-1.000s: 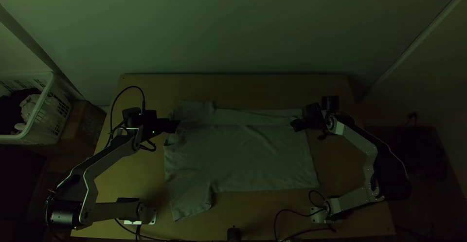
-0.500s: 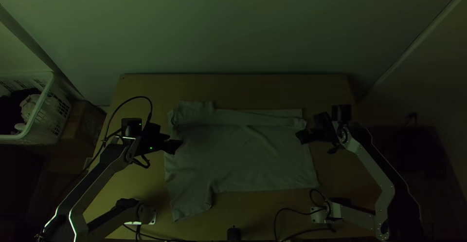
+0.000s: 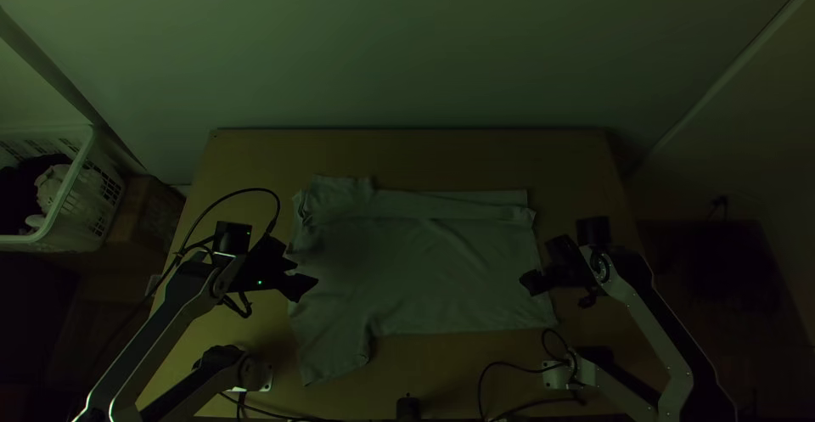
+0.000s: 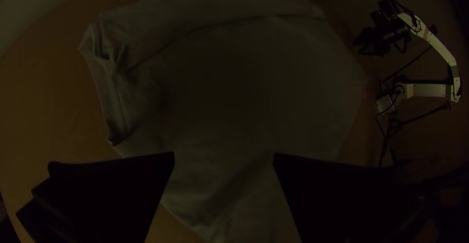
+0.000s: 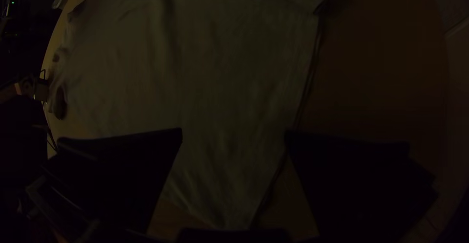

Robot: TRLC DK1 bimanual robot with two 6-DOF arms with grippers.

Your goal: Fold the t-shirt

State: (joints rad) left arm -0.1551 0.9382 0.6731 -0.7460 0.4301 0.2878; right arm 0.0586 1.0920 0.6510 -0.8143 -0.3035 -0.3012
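The t-shirt point(image 3: 424, 278) lies spread on the table point(image 3: 407, 157), its far side turned over in a long strip (one sleeve point(image 3: 335, 358) points toward the table's near edge). At the top view's left side of the cloth is the left gripper point(image 3: 306, 286), its fingers wide apart, and by the opposite side is the right gripper point(image 3: 530, 283), its fingers likewise well parted over the shirt

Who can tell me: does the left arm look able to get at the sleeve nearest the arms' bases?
Probably yes. The left arm has its open jaws over the T-shirt, close to that sleeve, which lies spread on the table; nothing seems to cover it or stand between.
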